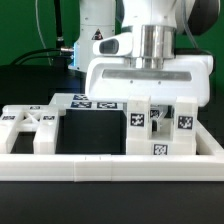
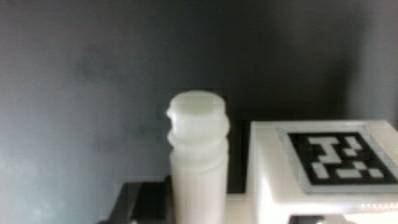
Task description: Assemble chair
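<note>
In the exterior view my gripper (image 1: 150,106) hangs low over a cluster of white tagged chair blocks (image 1: 160,126) right of the middle; its fingertips are hidden among them. The X-braced panel (image 1: 24,126) lies at the exterior view's left. In the wrist view a white leg with a rounded, ridged end (image 2: 196,140) stands up between the dark fingers (image 2: 146,200), with only the left one close against its side. My gripper (image 2: 196,208) looks partly shut around this leg. A white block with a tag (image 2: 331,158) stands right beside it.
The long white border rail (image 1: 110,166) runs across the front of the parts. A flat board with tags (image 1: 92,103) lies behind the dark opening in the middle. The robot base (image 1: 95,30) and cables stand at the back.
</note>
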{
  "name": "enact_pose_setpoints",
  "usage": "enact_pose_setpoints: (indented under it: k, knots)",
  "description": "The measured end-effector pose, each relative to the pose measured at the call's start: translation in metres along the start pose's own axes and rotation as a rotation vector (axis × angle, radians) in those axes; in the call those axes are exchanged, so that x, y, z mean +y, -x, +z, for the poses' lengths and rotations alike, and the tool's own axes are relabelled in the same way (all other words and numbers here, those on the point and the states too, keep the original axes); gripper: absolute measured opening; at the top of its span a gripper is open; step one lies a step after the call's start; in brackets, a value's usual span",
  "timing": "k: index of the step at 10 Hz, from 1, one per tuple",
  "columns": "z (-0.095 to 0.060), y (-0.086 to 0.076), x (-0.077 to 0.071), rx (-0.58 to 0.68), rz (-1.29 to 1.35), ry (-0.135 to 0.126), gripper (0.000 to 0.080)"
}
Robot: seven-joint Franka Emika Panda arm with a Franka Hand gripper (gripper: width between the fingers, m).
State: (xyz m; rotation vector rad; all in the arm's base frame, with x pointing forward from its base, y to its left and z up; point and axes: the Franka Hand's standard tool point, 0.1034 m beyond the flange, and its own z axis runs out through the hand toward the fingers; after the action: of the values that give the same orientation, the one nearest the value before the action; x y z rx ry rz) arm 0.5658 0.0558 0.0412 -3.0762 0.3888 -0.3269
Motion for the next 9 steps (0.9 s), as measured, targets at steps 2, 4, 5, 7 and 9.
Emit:
enact_pose_setpoints:
  k: [2,4,5,7,9]
  knots:
    - [-0.026,-0.006,-0.007,-0.025,0.008,-0.025,0.0243]
    - [-0.030,-0.006,-0.005,-0.061,0.013,-0.026,0.0244]
    - [-0.029,0.000,-0.005,-0.135,0.020,-0.025,0.0244]
    - [-0.027,0.007,0.004,-0.346,0.046,-0.019,0.0245]
    - [-0.033,0.011,0.011,-0.506,0.003,-0.038,0.0245]
